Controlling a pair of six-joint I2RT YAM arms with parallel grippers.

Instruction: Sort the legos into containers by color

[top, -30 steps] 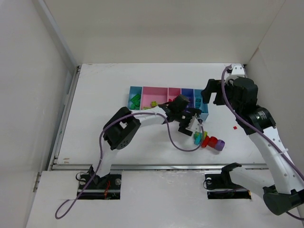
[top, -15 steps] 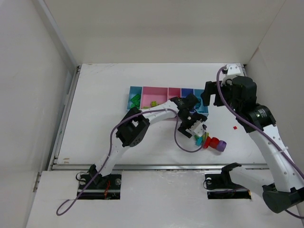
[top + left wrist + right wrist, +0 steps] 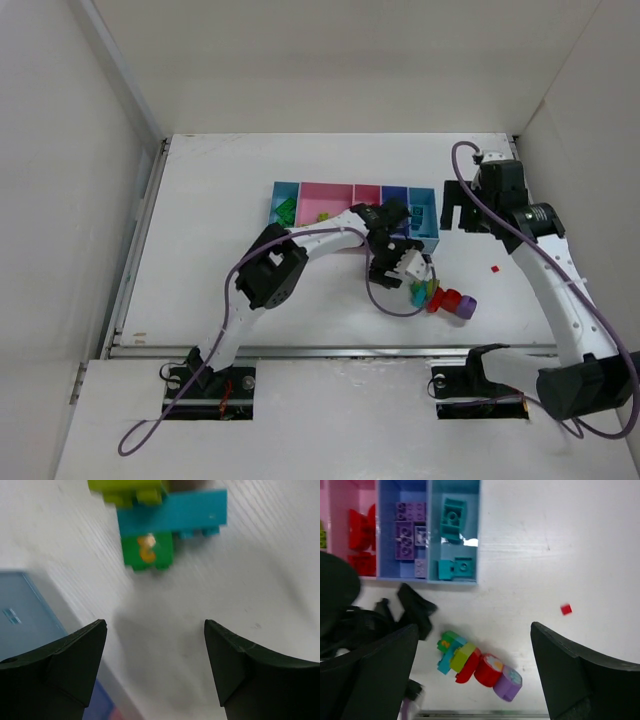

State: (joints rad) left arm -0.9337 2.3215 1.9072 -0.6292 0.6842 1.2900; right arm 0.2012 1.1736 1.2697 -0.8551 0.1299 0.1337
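A chain of stuck legos (image 3: 442, 298) lies on the white table in front of the trays: green, teal, yellow-green, red and purple. My left gripper (image 3: 412, 270) is open and empty just left of the chain. In the left wrist view the green brick (image 3: 148, 551) and teal brick (image 3: 172, 515) lie just beyond the open gripper (image 3: 155, 625). My right gripper (image 3: 458, 205) is open and empty, high beside the right end of the trays (image 3: 330, 190). Its wrist view shows the chain (image 3: 475, 662) between its fingers (image 3: 375, 670) far below.
The purple-blue tray (image 3: 382, 555) holds purple bricks, the light blue tray (image 3: 472, 540) teal bricks, the narrow pink tray (image 3: 335, 510) red ones. A tiny red piece (image 3: 565, 609) lies alone right of the chain, also in the top view (image 3: 494, 268). Walls stand close on the right.
My left arm has lowered its gripper a little beside the chain. My right arm has drawn back and to the right, its wrist turning.
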